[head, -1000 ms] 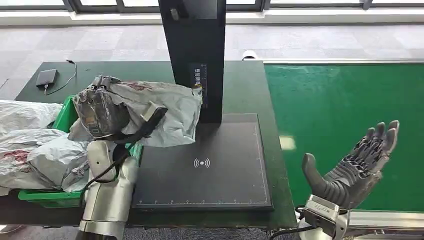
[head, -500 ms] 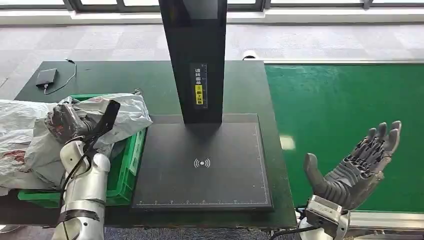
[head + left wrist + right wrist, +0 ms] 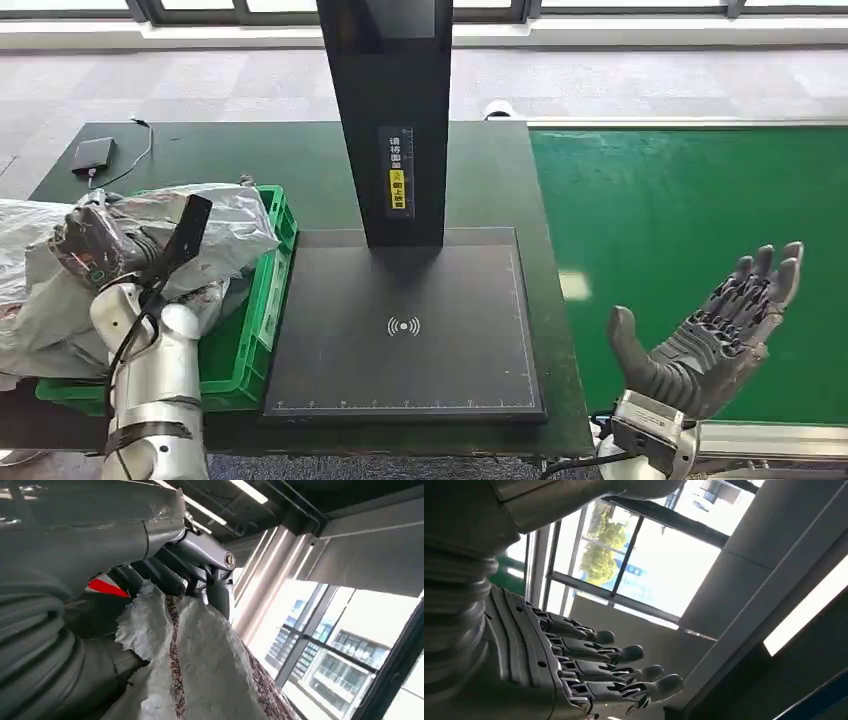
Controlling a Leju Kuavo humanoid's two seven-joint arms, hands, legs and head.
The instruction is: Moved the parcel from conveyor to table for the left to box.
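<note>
l hand (image 3: 95,250) grips grey parcel (image 3: 215,225) over green bin (image 3: 262,300), touching; r hand (image 3: 715,330) open.

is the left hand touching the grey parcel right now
Touching. In the left wrist view the dark fingers curl against the crinkled grey parcel; the head view shows the left hand gripping it over the green bin.

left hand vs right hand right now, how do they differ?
The left hand grips a grey parcel; the right hand holds nothing. The left hand's fingers are closed into the wrinkled bag, while the right hand's are spread, palm up. The left hand is over the green bin; the right hand hangs above the green conveyor. Both are dark grey hands on silver arms.
</note>
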